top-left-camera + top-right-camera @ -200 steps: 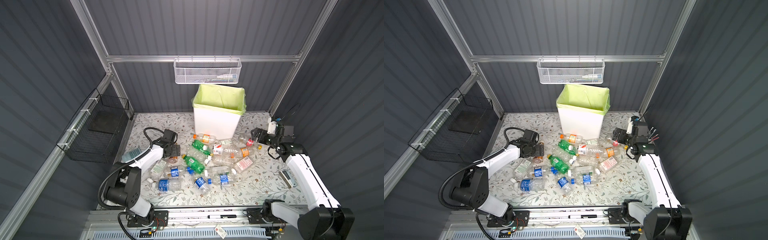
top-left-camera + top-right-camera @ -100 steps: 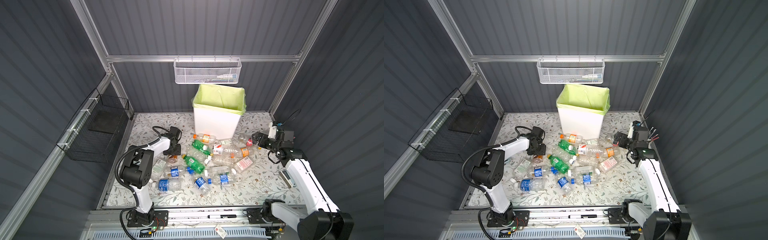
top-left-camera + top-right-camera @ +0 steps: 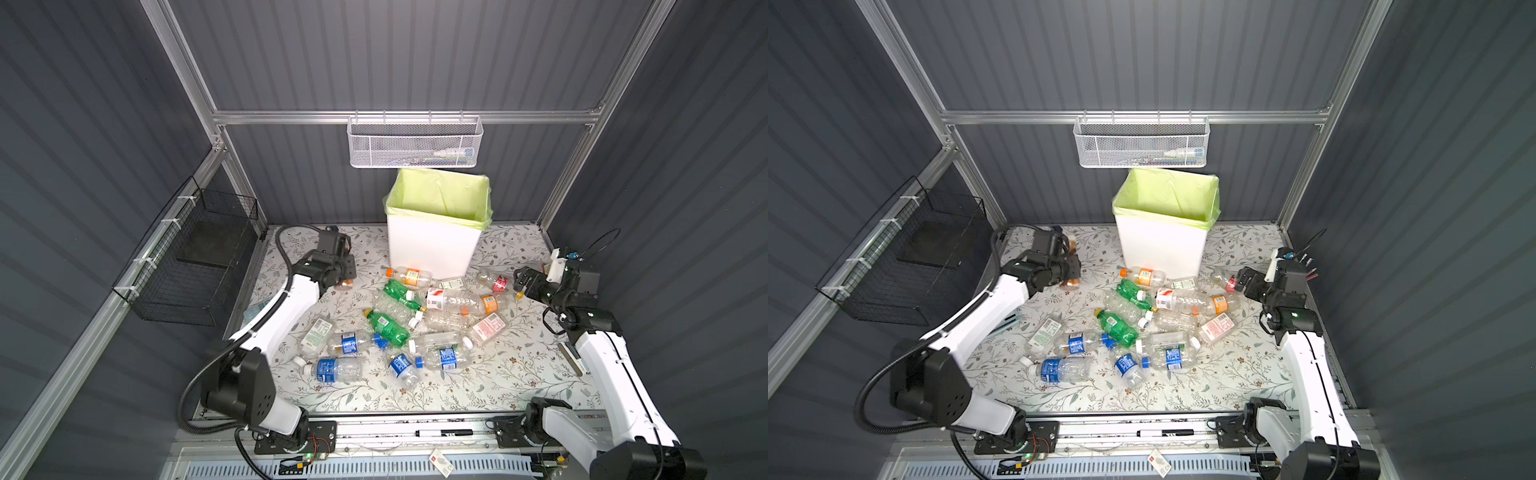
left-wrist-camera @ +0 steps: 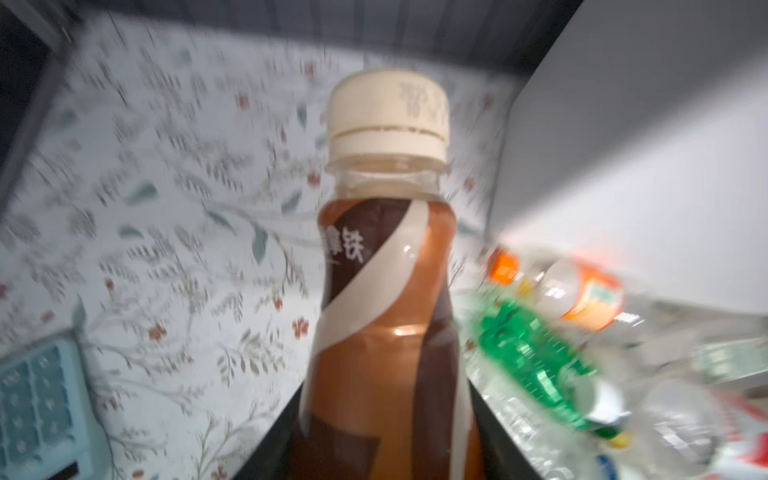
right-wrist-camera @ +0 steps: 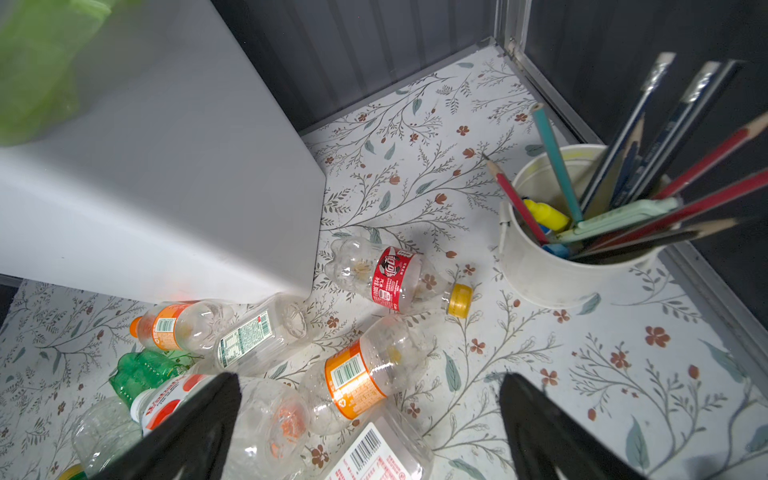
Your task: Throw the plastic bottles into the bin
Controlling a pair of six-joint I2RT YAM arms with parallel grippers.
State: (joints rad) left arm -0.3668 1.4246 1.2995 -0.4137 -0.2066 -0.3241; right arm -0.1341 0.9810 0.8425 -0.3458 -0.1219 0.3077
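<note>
Jaws of the left gripper (image 3: 1068, 266) clench the brown bottle (image 4: 386, 311) low on its body, left of the bin (image 3: 432, 249), those of the right gripper (image 5: 370, 380) stand released over the heap of bottles (image 3: 449, 301), and we judge that low hold may let it swing loose.

brown bottle (image 4: 386, 316) base cut off, bin (image 4: 623, 166) blurred — mesh basket (image 3: 415, 143) contents unreadable
</note>
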